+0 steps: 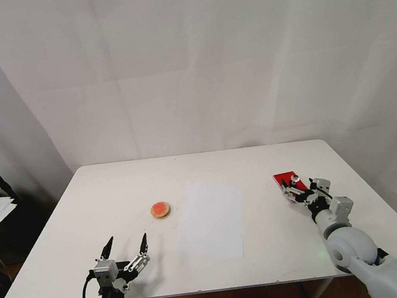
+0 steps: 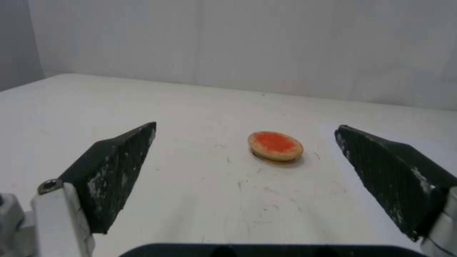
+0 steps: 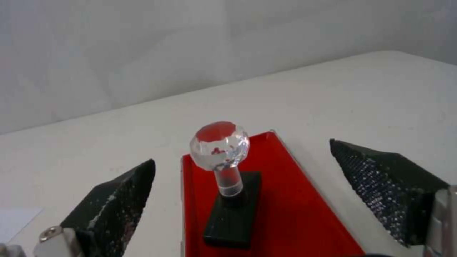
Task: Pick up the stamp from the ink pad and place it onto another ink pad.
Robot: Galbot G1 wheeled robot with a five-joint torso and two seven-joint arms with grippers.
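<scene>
While spread wide around the stamp (image 3: pixel 227 171) on the ink pad (image 3: pixel 290 210), right gripper (image 3: pixel 242 200): risks toppling that top-heavy knob by closing off-centre.

Left gripper (image 1: pixel 126 245): parked, also spread.

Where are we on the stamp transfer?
Early. Nothing is moved yet: the stamp stands on the red ink pad. In hand: the open right gripper straddles it, ungrasped. Left: grasp, carry, set onto the round pad. Left gripper waits open.

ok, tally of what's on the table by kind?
Ink pads: 2, red rectangular pad, round orange-red pad
Stamps: 1, stamp standing on the rectangular pad
Paper sheets: 1, paper sheet
Total: 4
</scene>
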